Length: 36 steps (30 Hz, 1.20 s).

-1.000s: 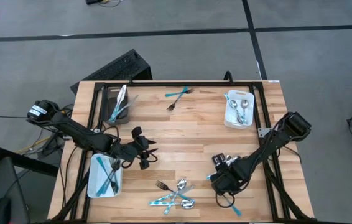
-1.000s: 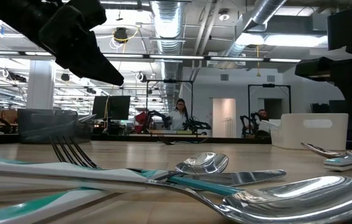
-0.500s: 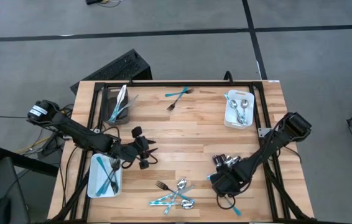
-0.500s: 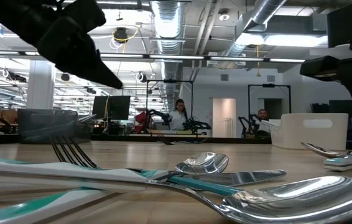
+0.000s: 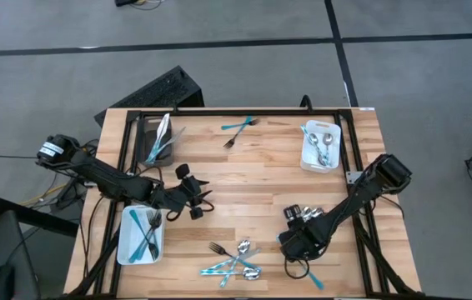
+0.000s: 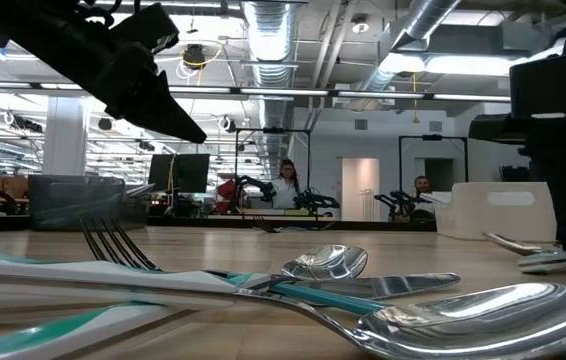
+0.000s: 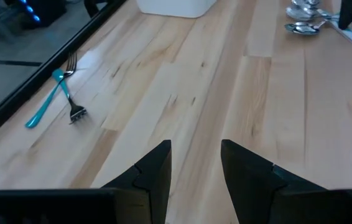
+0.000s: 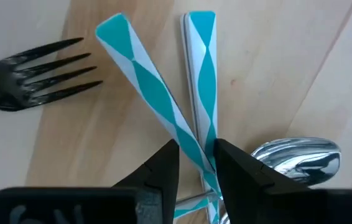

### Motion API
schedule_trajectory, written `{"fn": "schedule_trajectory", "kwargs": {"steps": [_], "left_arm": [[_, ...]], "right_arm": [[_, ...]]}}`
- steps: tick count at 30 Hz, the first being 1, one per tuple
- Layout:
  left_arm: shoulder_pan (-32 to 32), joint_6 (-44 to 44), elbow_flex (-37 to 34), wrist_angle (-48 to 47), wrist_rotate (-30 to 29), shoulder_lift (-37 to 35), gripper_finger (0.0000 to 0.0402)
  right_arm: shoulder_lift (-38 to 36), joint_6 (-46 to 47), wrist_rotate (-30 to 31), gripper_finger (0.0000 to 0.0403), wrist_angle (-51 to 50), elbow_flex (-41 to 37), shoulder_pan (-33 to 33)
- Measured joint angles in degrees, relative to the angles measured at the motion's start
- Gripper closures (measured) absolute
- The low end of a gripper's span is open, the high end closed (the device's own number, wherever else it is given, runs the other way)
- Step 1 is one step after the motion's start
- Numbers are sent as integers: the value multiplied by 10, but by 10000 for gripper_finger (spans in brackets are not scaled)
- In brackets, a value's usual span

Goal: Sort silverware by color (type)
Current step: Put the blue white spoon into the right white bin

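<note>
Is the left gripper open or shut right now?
Open. In its wrist view the left gripper shows a clear gap between its two fingers, with only bare table between them and nothing held.

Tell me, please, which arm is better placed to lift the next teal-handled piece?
The right: its hand straddles a teal handle in the near-edge pile. The left hand hangs open over bare table, holding nothing.

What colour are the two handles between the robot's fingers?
Teal-blue and white, in slanted patches, on both handles. The right wrist view shows it best.
</note>
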Motion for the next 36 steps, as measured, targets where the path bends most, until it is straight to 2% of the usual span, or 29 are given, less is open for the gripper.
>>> {"fn": "schedule_trajectory", "kwargs": {"steps": [5, 9, 14, 18, 21, 25, 27, 29, 33, 36], "left_arm": [[0, 4, 0, 5, 0, 0, 274], [0, 4, 0, 14, -1, 0, 274], [0, 21, 0, 26, -1, 0, 274], [0, 42, 0, 32, -1, 0, 274], [4, 54, 0, 35, -3, 0, 274], [19, 42, 0, 51, 1, 0, 274], [23, 37, 0, 53, 14, 0, 274], [26, 34, 0, 54, 25, 0, 274], [28, 22, 0, 53, 30, 0, 274], [28, 19, 0, 53, 30, 0, 274]], "right_arm": [[5, 6, -8, 289, -2, 4, 0], [-18, 8, -25, 303, -2, 14, 0], [-66, 13, -13, 323, 1, 21, 1], [-102, 13, 29, 350, 3, 20, -2], [-138, 15, 96, 376, 0, 20, -10], [-188, 81, 167, 388, 3, 17, -31], [-204, 149, 173, 378, 2, 6, -42], [-212, 206, 166, 351, 0, -11, -51], [-212, 265, 96, 286, 1, -66, -63], [-202, 356, 46, 247, 6, -107, -71]]}}
